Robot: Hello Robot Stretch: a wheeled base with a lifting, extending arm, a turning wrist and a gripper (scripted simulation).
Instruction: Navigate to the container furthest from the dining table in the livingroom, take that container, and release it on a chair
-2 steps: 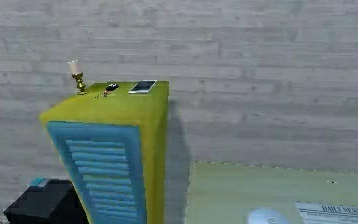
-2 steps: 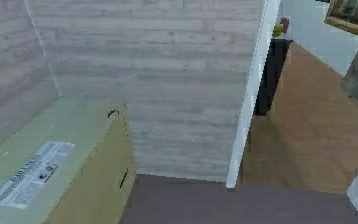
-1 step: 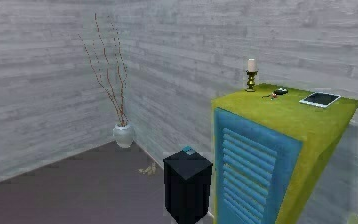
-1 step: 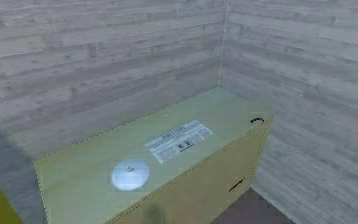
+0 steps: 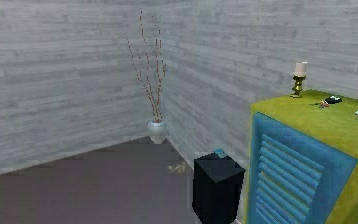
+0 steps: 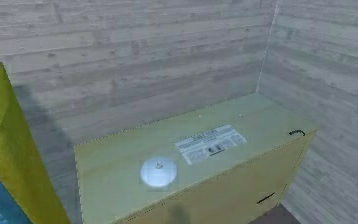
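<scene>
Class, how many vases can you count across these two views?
1. A white vase holding tall bare twigs stands on the floor in the far corner, near the middle of the forward view. Others may be hidden behind the green cabinet.

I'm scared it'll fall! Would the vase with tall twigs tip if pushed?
Probably, yes. The vase is small while its twigs rise far above it, so it looks top-heavy. The thin twigs would likely bend or snap. Its pale body suggests ceramic, perhaps breakable.
</scene>
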